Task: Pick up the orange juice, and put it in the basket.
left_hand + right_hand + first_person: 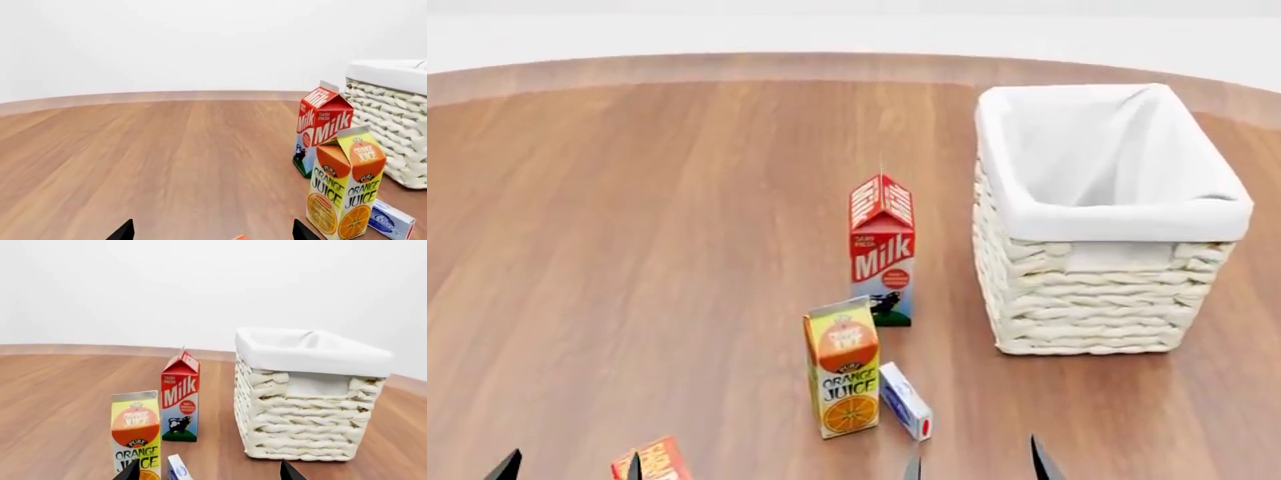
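Note:
The orange juice carton stands upright on the wooden table, near the front middle. It also shows in the left wrist view and the right wrist view. The cream wicker basket with a white liner stands to its right and further back; it also shows in the wrist views. My left gripper is open and empty, left of the carton. My right gripper is open and empty, in front of the carton and slightly right. Only fingertips show.
A red-and-white Milk carton stands behind the juice. A small white-and-blue box lies right beside the juice. A red box lies at the front edge near my left gripper. The table is brown wood.

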